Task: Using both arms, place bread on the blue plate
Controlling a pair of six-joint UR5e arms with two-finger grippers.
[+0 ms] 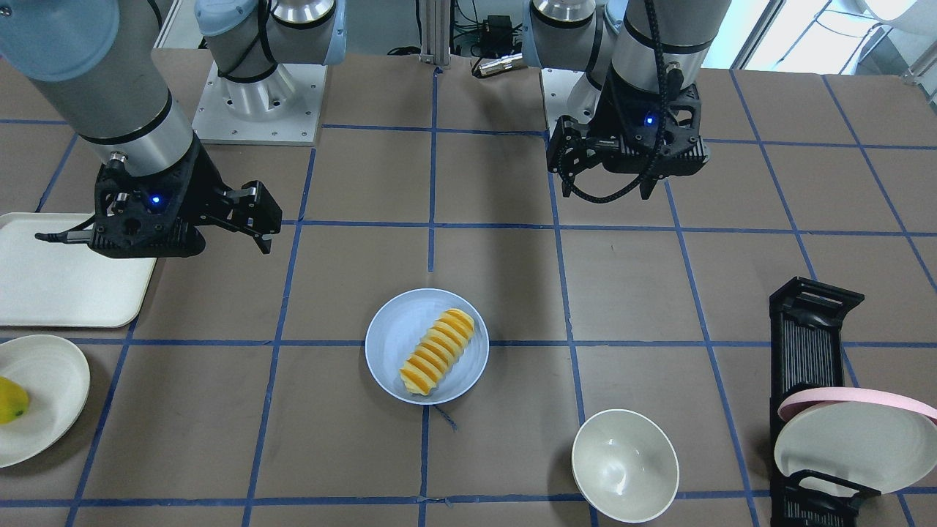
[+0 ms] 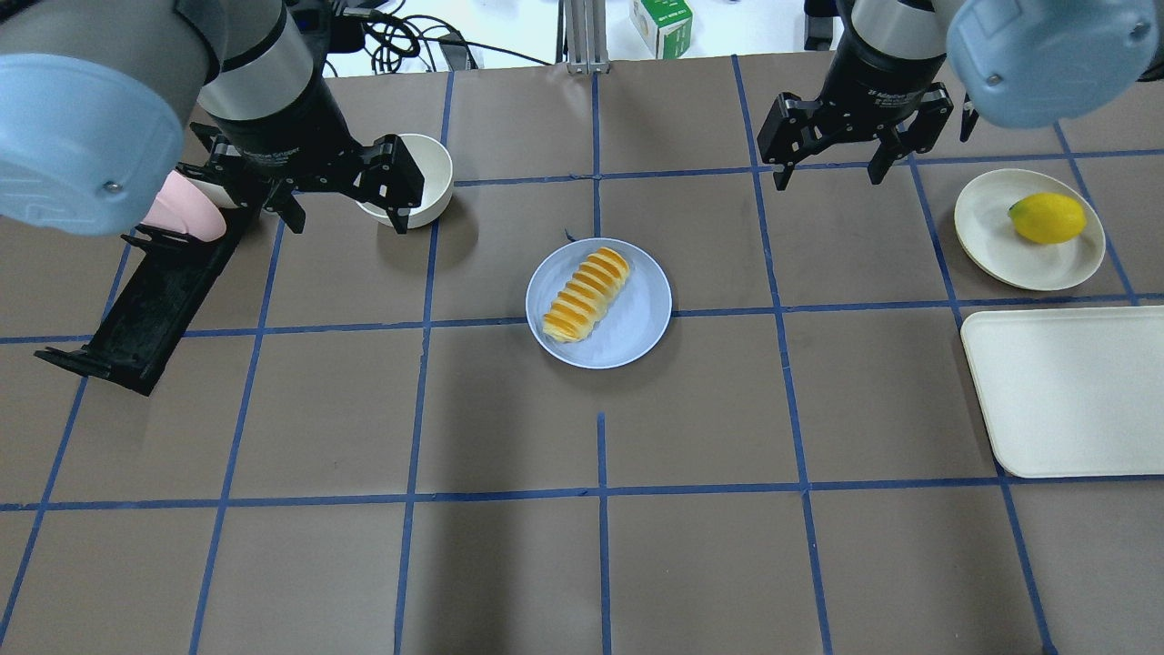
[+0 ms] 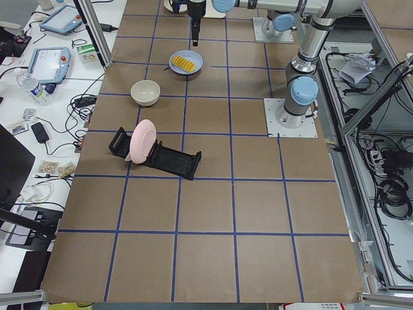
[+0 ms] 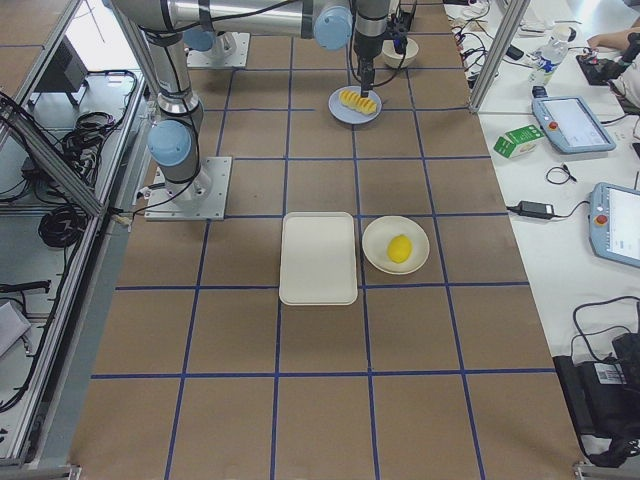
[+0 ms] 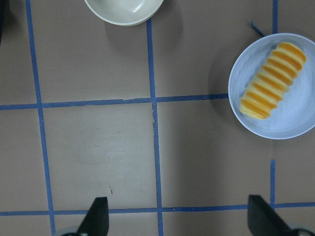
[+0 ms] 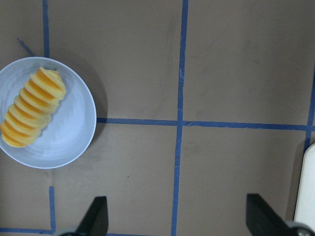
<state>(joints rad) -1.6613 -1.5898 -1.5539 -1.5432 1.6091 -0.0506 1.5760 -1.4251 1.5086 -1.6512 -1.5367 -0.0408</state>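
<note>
Bread (image 2: 587, 294) is lying flat on the blue plate (image 2: 641, 329), running diagonally and sitting toward the robot's-left half, fully inside the rim. Nothing is touching it. The plate is sitting on the brown gridded table (image 2: 509, 564) about mid-table, between the two arms.

Left gripper (image 2: 348, 218) is hanging raised above the table on the robot's left side, well apart from the plate. Its fingers are spread wide and carrying nothing; the left wrist view is showing both fingertips far apart over bare table. Right gripper (image 2: 830, 177) is hanging raised on the robot's right side, also well apart from the plate, fingers spread wide and nothing between them. The right wrist view is showing the same wide gap.

A white bowl (image 2: 427, 177) is sitting upright near the left gripper, partly covered by it in the overhead view. A black dish rack (image 2: 155, 309) is lying at the table's left end, holding a pink-rimmed plate (image 1: 856, 439) on edge. On the right side a lemon (image 2: 1048, 218) is resting on a cream plate (image 2: 991, 236), just beside a cream tray (image 2: 1064, 391).
</note>
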